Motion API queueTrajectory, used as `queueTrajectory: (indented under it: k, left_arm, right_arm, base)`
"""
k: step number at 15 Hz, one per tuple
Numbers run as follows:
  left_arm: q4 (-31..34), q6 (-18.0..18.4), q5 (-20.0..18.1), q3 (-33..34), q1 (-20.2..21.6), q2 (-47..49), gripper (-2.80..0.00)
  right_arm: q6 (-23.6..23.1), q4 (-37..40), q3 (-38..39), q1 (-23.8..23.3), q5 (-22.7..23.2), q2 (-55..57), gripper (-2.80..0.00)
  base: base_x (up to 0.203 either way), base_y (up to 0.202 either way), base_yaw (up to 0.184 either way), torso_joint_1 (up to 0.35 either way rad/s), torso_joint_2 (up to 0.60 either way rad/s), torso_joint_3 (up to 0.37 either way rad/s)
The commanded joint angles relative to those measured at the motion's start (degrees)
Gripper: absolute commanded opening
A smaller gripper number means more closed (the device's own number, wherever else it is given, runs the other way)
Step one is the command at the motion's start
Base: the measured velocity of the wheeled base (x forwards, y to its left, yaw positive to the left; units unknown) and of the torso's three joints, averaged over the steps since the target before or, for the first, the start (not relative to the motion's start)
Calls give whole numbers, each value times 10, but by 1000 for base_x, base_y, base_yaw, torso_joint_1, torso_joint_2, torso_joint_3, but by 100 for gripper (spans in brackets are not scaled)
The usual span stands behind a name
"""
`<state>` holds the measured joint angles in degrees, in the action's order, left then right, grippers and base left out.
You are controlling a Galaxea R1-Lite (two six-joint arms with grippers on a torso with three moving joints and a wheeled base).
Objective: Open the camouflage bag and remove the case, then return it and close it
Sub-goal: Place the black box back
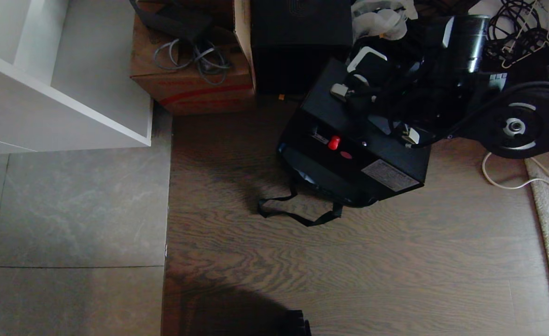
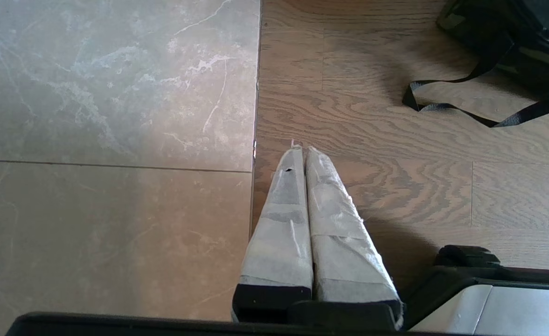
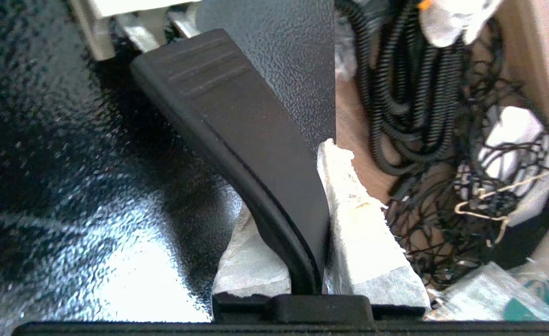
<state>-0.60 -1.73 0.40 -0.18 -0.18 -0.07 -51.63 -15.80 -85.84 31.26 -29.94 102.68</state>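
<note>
Left gripper [image 2: 302, 151] hangs near the robot, fingers pressed together above the floor [image 1: 349, 270]. Farther out, the strap [image 1: 297, 215] trails from the bag [image 1: 302, 172]. The case [image 1: 349, 140] sits tilted over the bag, its handle [image 3: 237, 140] clamped between the right gripper's [image 3: 309, 205] fingers.

Open wood floor [image 1: 349, 270] and grey tile [image 1: 69, 210] lie free in front of the case [image 1: 363, 154]. Behind it stand a cardboard box [image 1: 190, 79], a tall black box [image 1: 300, 42] and tangled cables [image 3: 414, 93]; a white shelf unit [image 1: 59, 84] blocks the left, and a black strap [image 1: 297, 212] lies looped on the floor.
</note>
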Motion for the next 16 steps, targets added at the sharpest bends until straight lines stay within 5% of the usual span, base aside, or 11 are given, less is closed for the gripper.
queueTrajectory:
  k: [1,16]
  left_arm:
    - [0,0,0,0,0,1,-280]
    - [0,0,0,0,0,0,-280]
  right_arm:
    - [-2,0,7,0,-1,5,-280]
    - [7,-18,36,-1,19,25,-280]
  base:
    - [0,0,0,0,0,0]
    - [0,0,0,0,0,0]
